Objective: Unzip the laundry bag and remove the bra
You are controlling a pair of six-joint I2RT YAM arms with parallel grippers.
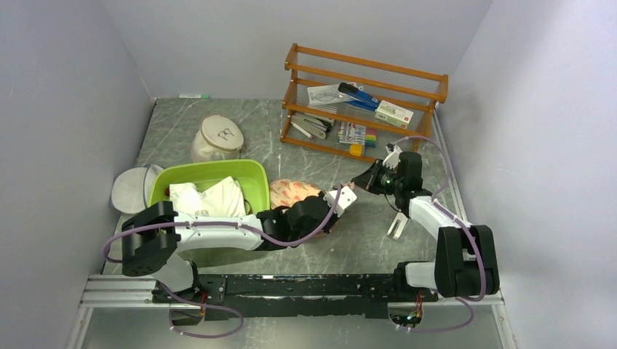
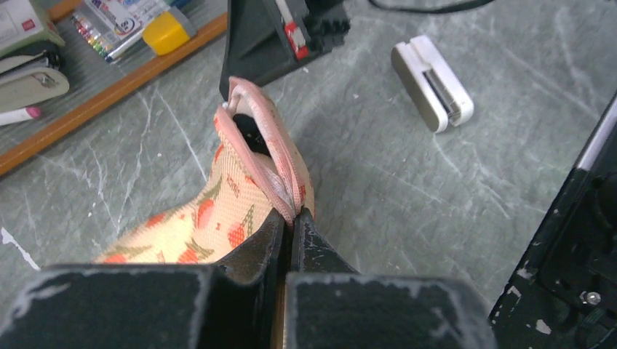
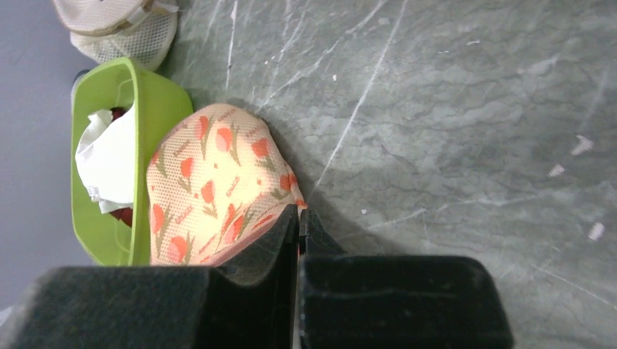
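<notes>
The laundry bag [image 1: 293, 192], peach-pink with red-orange prints, lies beside the green basin [image 1: 256, 174], its near end lifted. In the left wrist view my left gripper [image 2: 292, 217] is shut on the bag's pink rim [image 2: 271, 156], which gapes a little above the jaws and is dark inside. From above, the left gripper [image 1: 340, 199] sits at the bag's right end. My right gripper [image 3: 300, 214] is shut on the bag's [image 3: 211, 182] edge at a corner. It also shows in the top view [image 1: 361, 182] and the left wrist view [image 2: 276, 36]. The bra is hidden.
The basin [image 3: 109, 109] holds white cloth [image 1: 207, 198]. A round white mesh bag [image 1: 218, 137] and a flat grey-white disc bag [image 1: 131, 189] lie at left. A wooden rack [image 1: 364, 102] with stationery stands behind. A small white block [image 2: 433, 83] lies on the table.
</notes>
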